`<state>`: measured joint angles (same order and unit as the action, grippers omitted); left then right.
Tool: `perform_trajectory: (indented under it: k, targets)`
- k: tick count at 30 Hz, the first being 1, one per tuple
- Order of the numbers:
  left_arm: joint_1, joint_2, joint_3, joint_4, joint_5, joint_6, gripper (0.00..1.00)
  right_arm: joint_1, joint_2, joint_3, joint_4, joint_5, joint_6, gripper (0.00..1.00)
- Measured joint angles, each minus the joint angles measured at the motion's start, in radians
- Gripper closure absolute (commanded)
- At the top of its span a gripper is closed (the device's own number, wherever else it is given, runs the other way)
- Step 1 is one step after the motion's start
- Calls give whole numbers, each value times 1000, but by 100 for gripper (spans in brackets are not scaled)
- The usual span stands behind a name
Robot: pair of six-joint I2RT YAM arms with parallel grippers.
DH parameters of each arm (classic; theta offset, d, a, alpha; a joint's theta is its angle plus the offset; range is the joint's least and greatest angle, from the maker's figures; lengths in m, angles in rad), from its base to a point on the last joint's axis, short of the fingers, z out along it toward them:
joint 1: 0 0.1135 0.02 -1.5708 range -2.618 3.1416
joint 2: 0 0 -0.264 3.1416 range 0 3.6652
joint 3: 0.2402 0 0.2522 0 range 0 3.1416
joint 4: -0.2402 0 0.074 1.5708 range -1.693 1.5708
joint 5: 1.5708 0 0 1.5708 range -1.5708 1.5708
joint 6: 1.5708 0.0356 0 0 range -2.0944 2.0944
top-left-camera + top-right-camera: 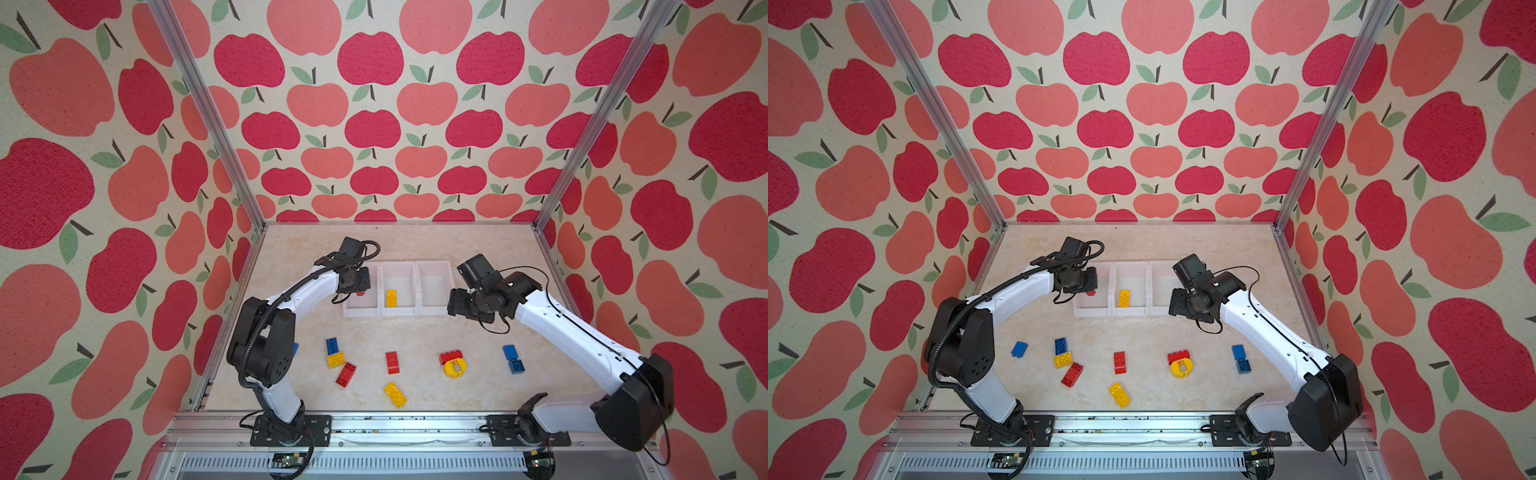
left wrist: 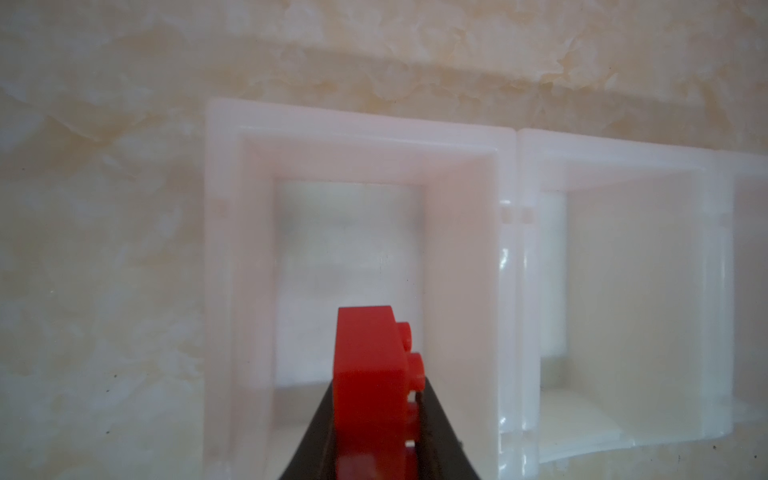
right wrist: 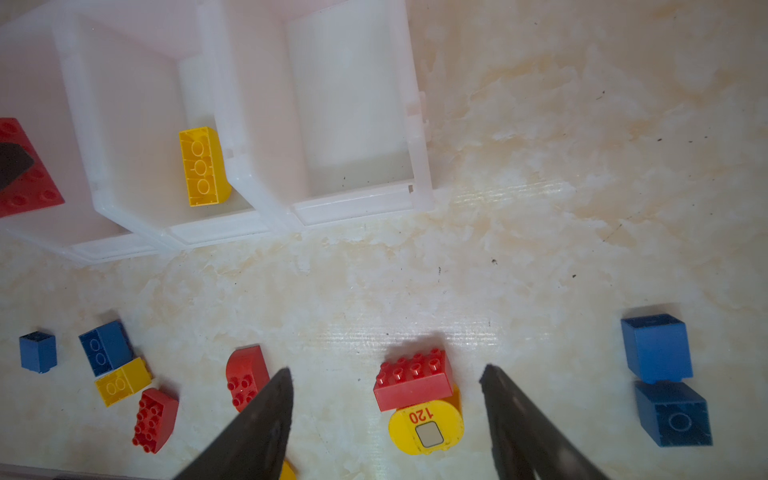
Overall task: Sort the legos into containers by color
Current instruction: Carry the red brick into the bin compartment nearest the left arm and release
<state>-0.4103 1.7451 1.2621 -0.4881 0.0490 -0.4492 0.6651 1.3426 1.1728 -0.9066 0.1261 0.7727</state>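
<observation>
The left gripper [image 2: 378, 392] is clamping a red brick [image 2: 365, 361] on its edge, studs facing sideways, and is hanging it over the opening of the left bin [image 2: 224, 249], the end one of three joined white bins [image 1: 417, 286]. That bin is looking empty in the left wrist view; the middle bin [image 1: 398, 270] is holding one yellow brick [image 1: 391, 298]; the right bin [image 1: 434, 286] is showing nothing inside. The other legos [image 1: 392, 362] are lying loose on the table [image 1: 415, 332], colours mixed. The right gripper [image 3: 386, 370] is hovering with jaws parted and empty above a loose red brick [image 3: 411, 386] that is touching the round yellow piece [image 3: 428, 432].

The drop is probably the step in hand. To do it well, the arm should be centring the brick over the opening, away from the wall shared with the middle bin, and sinking it below the rim before parting the jaws; a brick let go on its edge is likely to tumble and could bounce out.
</observation>
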Motion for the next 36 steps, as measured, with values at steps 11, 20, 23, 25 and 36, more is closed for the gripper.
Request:
perform_trajectory:
  k: [11,20,23,25,36]
  targets:
    - [0,62,2,11,0,3,76,-23,0,-8,0,-4,0,26]
    - [0,63,2,11,0,3,63,-34,0,-8,0,-5,0,25]
    - [0,63,2,11,0,3,60,-34,0,-8,0,-6,0,25]
    - [0,63,2,10,0,4,59,-34,0,-8,0,-8,0,25]
    - [0,34,2,6,0,3,49,-79,-23,-59,-5,-13,4,25]
